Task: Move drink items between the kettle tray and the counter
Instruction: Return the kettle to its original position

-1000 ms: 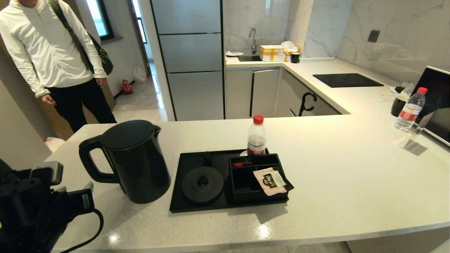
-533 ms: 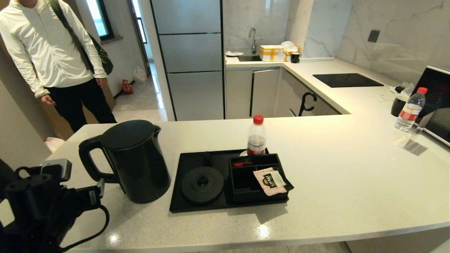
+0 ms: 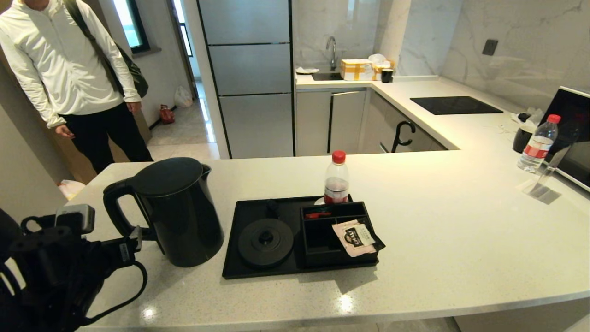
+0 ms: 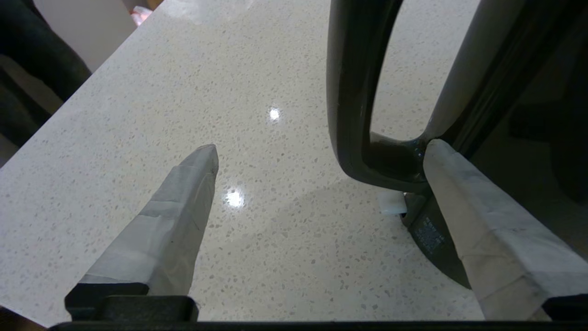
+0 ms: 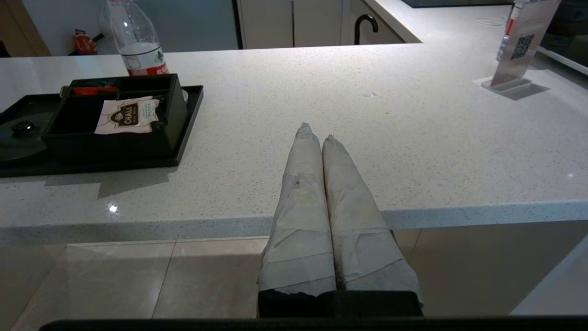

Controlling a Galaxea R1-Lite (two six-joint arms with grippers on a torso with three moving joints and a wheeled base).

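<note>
I am looking at the kettle (image 3: 177,212) standing on the counter (image 3: 461,230), just to the left of the tray (image 3: 258,272), whose round base (image 3: 266,240) is lying bare. The bottle (image 3: 336,179) is standing at the tray's far edge; I cannot tell whether it is on the tray or on the counter behind it.

I am holding the left gripper (image 4: 321,151) at the kettle's handle (image 4: 351,92) with its fingers spread wide apart, one finger outside the loop and the other at the foot of the handle by the kettle's body, gripping nothing. The right gripper (image 5: 316,133) is parked off the counter's near edge, fingers pressed together.

I judge the kettle's move is not yet done: closing on the handle, lifting and seating it on the base are all left.
</note>
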